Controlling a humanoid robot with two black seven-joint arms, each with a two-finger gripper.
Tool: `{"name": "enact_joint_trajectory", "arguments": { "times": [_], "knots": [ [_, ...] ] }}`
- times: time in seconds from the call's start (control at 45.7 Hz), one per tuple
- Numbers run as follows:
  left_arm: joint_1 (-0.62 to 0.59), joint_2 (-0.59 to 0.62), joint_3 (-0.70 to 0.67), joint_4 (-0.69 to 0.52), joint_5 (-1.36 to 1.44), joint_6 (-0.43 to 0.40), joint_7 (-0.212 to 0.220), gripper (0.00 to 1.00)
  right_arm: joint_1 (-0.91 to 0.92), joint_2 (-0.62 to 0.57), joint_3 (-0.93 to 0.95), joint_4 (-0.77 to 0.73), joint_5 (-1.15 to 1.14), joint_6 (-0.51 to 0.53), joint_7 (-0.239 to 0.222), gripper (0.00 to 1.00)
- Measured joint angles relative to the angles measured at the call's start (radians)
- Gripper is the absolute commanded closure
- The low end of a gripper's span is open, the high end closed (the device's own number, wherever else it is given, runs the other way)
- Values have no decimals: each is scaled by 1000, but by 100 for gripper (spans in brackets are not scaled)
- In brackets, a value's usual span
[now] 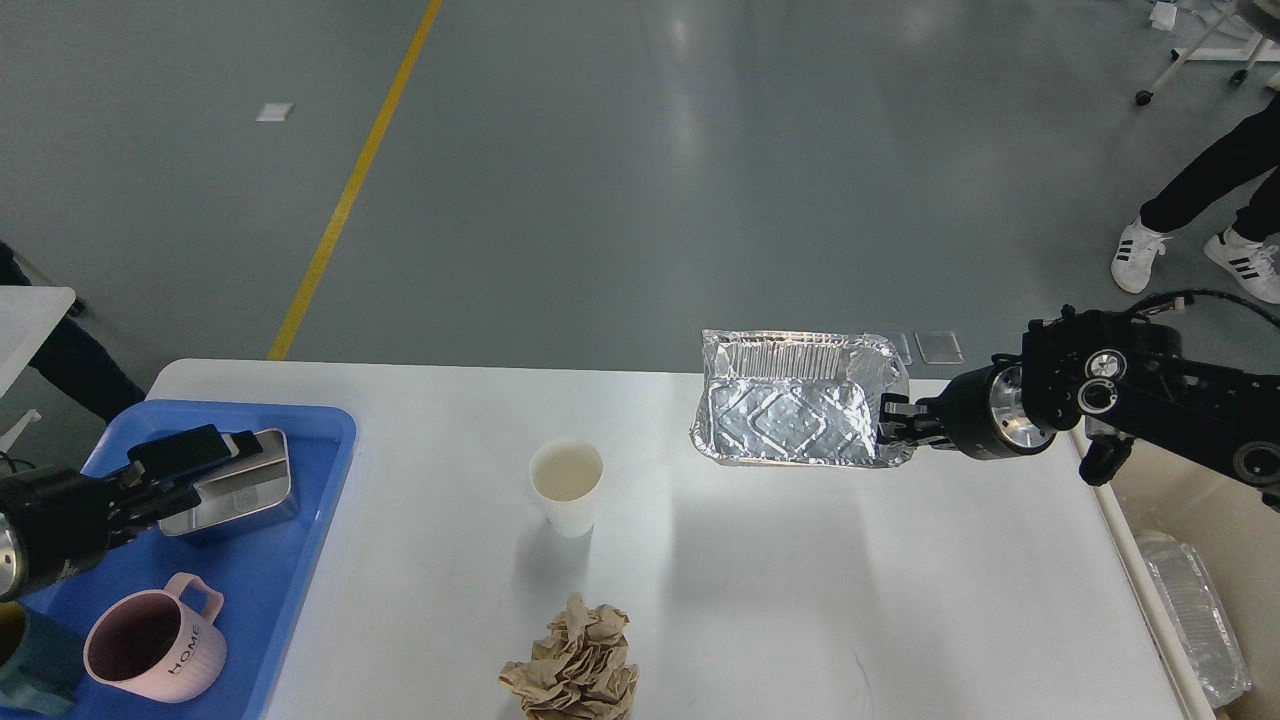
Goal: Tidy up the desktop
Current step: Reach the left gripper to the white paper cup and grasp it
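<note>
The white desktop [760,600] fills the lower half of the head view. A crinkled foil tray [790,410] hangs above its far right part, tilted so its inside faces me, and my right gripper [893,420] is shut on its right rim. A white paper cup [567,484] stands mid-table. A crumpled brown paper ball [577,662] lies at the front edge. My left gripper [195,455] hovers over the blue tray [285,580] at the left, high above the metal box [235,482]; its fingers are wide open with nothing held.
A pink mug [152,650] marked HOME stands in the blue tray, with a dark teal cup [25,665] beside it. A beige bin [1200,560] right of the table holds another foil tray [1195,610]. A person's legs [1195,200] stand at the far right.
</note>
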Motion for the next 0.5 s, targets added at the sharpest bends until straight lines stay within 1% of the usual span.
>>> {"name": "enact_joint_trajectory", "arguments": {
  "times": [0.109,0.175,0.197,0.241,0.307,0.35,0.416,0.504],
  "knots": [
    [-69,-55,1,3,2,1,7,3,0,4,2,-1,0,0,0,100],
    [-105,-91,7,21,3,1,24,3,2,4,2,-2,0,0,0,100],
    [-112,-101,8,31,4,0,36,3,2,3,2,-2,0,0,0,100],
    [-123,-123,11,57,6,-2,71,3,2,-1,2,-3,0,0,0,100],
    [-136,-159,14,97,8,-8,132,3,2,-9,1,-3,0,0,0,100],
    [-144,-191,15,127,13,-14,158,3,2,-12,1,-2,0,-1,0,100],
    [-152,-251,15,171,38,-18,164,3,2,-14,1,-1,0,-2,0,100],
    [-163,-367,16,239,121,-22,145,3,0,-12,1,-1,0,-2,0,100]
  ]
}}
